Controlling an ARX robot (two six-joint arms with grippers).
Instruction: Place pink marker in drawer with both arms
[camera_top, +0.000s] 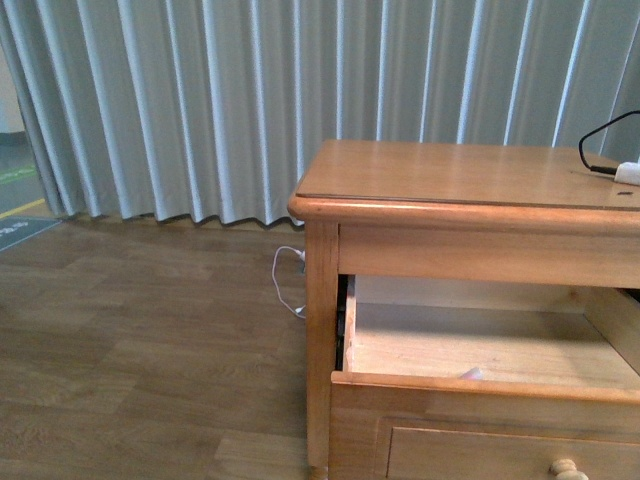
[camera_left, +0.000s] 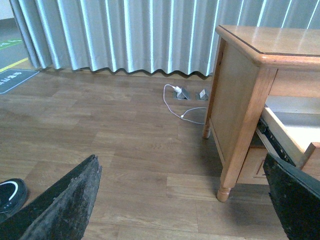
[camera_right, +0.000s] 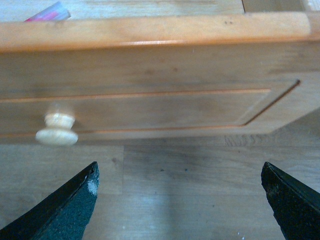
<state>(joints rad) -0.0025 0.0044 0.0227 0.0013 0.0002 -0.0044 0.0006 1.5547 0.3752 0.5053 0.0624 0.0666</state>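
We found the right gripper (camera_right: 179, 166) spread wide and empty, hanging low in front of the drawer (camera_right: 160, 105), whose front panel stood pulled well out. The left gripper (camera_left: 180, 157) was likewise wide and empty, off the outer side of the wooden cabinet (camera_left: 240, 100), above the floorboards (camera_left: 125, 140).

In our judgement, the remaining hazard lay in the closing. A push landing off-centre, or an open finger catching the round knob (camera_right: 56, 131), could skew the drawer on its runners and jam it. A hard shove could also send the marker rolling.

The pink marker (camera_right: 46, 14) lay flat on the drawer floor, just behind the front panel. The panel's top edge hid most of it. The part we could see ran roughly along the panel, slightly slanted, with a paler end set a little deeper into the drawer. We could not tell which end was the cap.

Further back, a white plug (camera_top: 627, 172) rested on the cabinet top, with a grey curtain (camera_top: 200, 100) beyond.
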